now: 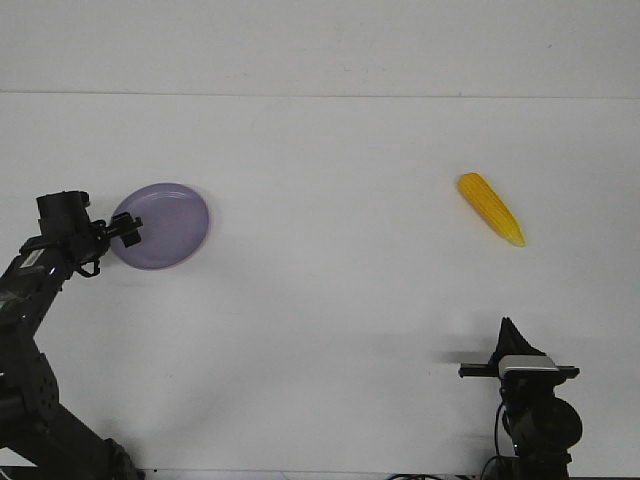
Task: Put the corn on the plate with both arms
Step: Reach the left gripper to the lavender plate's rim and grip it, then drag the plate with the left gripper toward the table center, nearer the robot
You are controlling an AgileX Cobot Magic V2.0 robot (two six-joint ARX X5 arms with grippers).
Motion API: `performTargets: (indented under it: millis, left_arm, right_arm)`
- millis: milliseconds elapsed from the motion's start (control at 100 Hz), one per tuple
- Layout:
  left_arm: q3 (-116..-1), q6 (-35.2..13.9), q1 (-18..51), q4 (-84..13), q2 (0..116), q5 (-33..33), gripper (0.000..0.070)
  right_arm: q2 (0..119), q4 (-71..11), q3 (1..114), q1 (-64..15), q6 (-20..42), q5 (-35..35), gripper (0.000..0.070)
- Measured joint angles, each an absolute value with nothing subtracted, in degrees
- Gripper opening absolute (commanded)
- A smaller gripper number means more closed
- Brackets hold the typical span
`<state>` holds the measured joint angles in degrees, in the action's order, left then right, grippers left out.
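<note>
Left arm bent, reaching forward; left gripper (128, 229) open at plate (165, 225) rim; right gripper (508, 335) low, pointing forward, jaw state unclear; corn (490, 208) well apart, untouched.

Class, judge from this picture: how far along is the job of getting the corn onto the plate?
Nothing looks finished: the corn lies on the white table, far from the plate. In hand: the left tool is at the plate's near-left rim. Left to do: the right tool, below the corn, must pick it up and place it.
</note>
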<state>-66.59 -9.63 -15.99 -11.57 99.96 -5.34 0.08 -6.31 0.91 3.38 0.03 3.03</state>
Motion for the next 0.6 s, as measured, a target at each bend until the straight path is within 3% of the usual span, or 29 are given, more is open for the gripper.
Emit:
performTargets:
  millis: [150, 330, 600]
  left_arm:
    - [-66.59, -9.80, -15.97, -10.11, 101.36, -5.96, 0.0297]
    - [-66.59, -9.80, -15.97, -9.89, 101.62, -5.96, 0.0000]
    - [-66.70, -10.04, -15.99, -9.91, 101.32, -9.26, 0.0005]
  right_arm:
    - [0.08, -6.28, 0.91, 3.38, 0.03, 3.03, 0.0016]
    - [0.08, -6.31, 0.91, 3.38, 0.03, 3.03, 0.0016]
    - [0.08, -6.31, 0.91, 3.38, 0.03, 3.03, 0.0016]
